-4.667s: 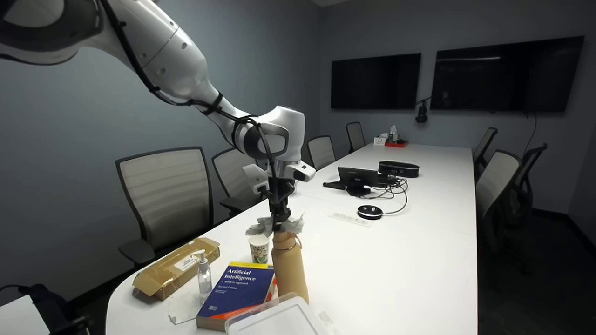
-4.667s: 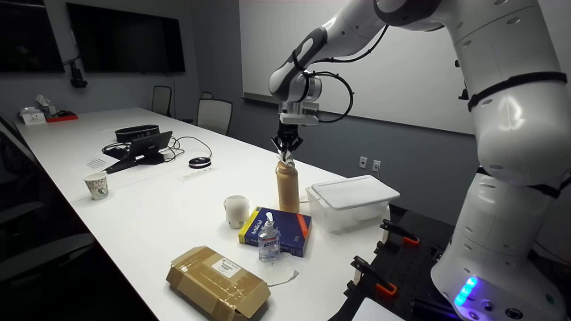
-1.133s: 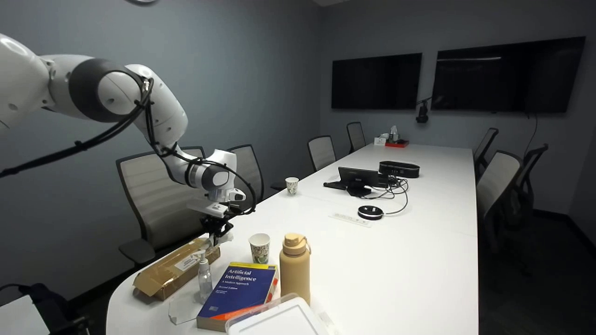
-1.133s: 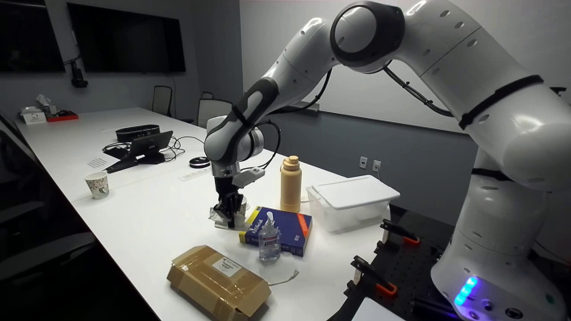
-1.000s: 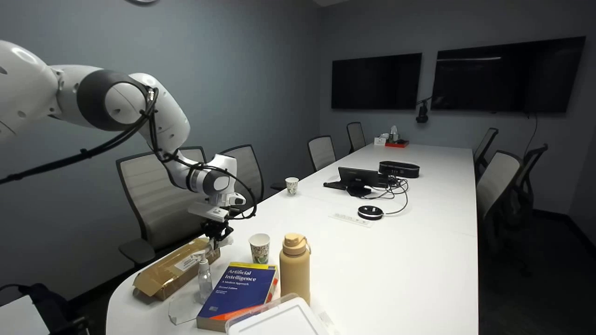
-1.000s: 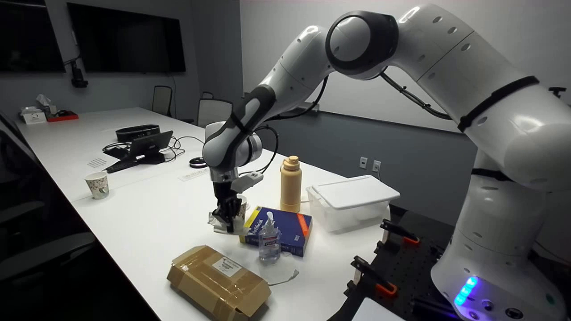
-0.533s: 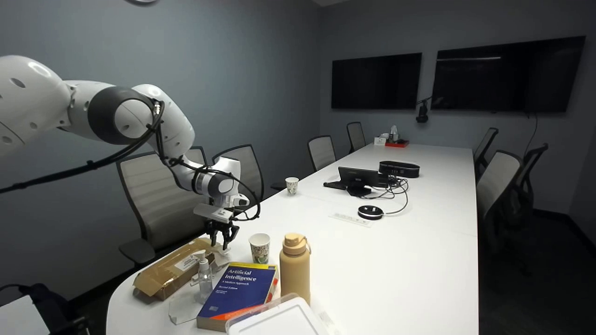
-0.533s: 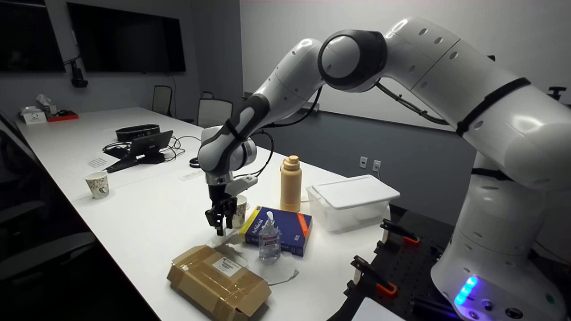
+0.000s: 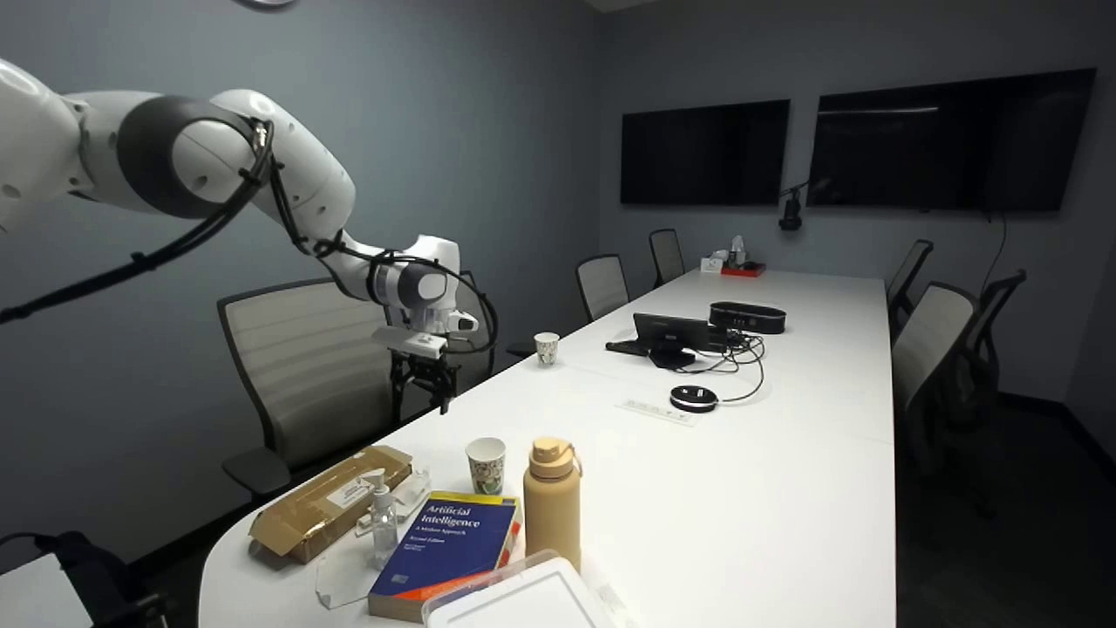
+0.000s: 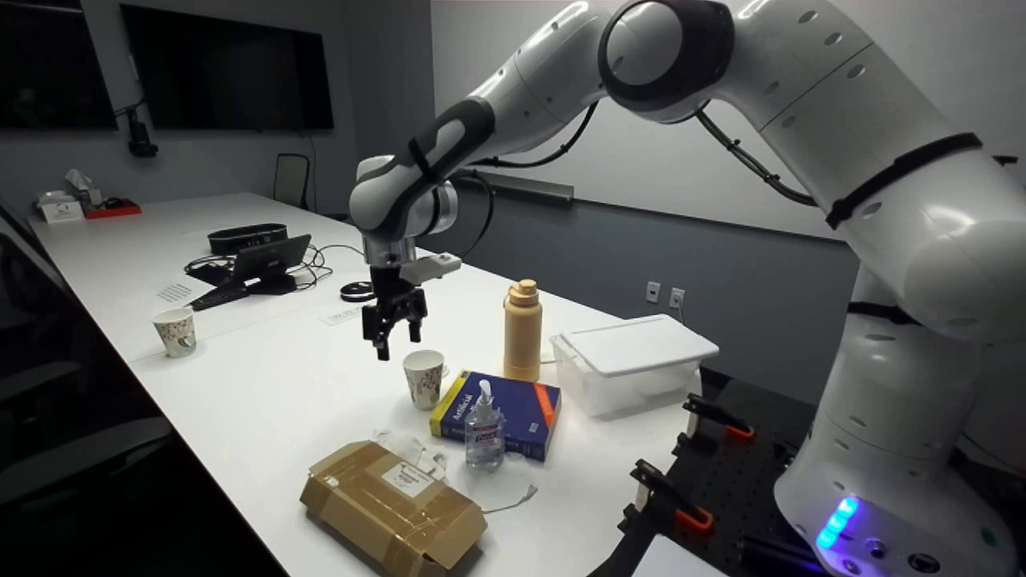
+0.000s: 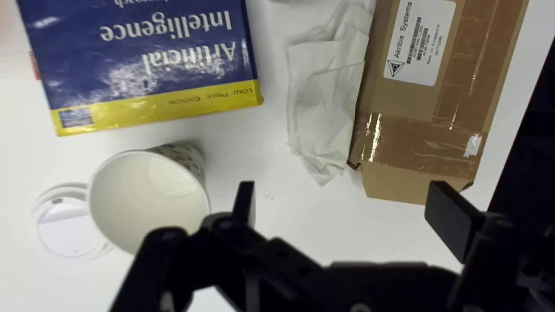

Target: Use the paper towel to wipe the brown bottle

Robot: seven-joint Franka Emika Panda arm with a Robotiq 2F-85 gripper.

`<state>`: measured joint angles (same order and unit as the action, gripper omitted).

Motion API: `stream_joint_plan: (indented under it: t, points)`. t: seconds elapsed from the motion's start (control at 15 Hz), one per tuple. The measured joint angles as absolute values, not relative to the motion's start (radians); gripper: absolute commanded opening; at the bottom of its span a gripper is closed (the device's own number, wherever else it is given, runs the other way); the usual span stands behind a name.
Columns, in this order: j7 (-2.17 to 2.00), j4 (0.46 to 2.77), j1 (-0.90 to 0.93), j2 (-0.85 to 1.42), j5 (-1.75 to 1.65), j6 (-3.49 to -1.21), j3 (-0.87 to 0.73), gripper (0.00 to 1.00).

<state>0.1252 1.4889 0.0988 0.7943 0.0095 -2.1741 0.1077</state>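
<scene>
The brown bottle (image 9: 552, 510) stands upright beside the book in both exterior views; here its side (image 10: 523, 336) is unobstructed. On the table, a crumpled white paper towel (image 11: 327, 91) lies between the book and the cardboard box, close along the box's side in the wrist view. The pump bottle partly covers the towel (image 9: 410, 497) in an exterior view. My gripper (image 11: 342, 208) is open, its fingers wide apart with table, cup, book, towel and box visible beyond them. In an exterior view the gripper (image 10: 399, 344) hangs in the air above the table, clear of towel and bottle.
A patterned paper cup (image 10: 424, 378) stands below and beside the gripper, near the blue book (image 10: 501, 413). The cardboard box (image 10: 393, 505), pump bottle (image 10: 484, 437) and lidded plastic bin (image 10: 637, 369) crowd the near end. Another cup (image 10: 175, 332) stands farther off.
Several seconds ago the towel was in my gripper at the bottle's top. It was then carried to the box, the jaws opened, the towel dropped, and the gripper has risen away.
</scene>
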Motion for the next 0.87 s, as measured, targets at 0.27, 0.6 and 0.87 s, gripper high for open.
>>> stream_joint_plan:
  t: [0.27,0.6,0.87]
  points:
    - [0.066,1.574,0.096,0.625,0.001,-2.080,0.052,1.00]
    - [-0.083,1.725,0.083,0.437,-0.041,-2.047,-0.030,1.00]
    - [-0.172,1.825,0.064,0.348,-0.063,-2.046,-0.064,1.00]
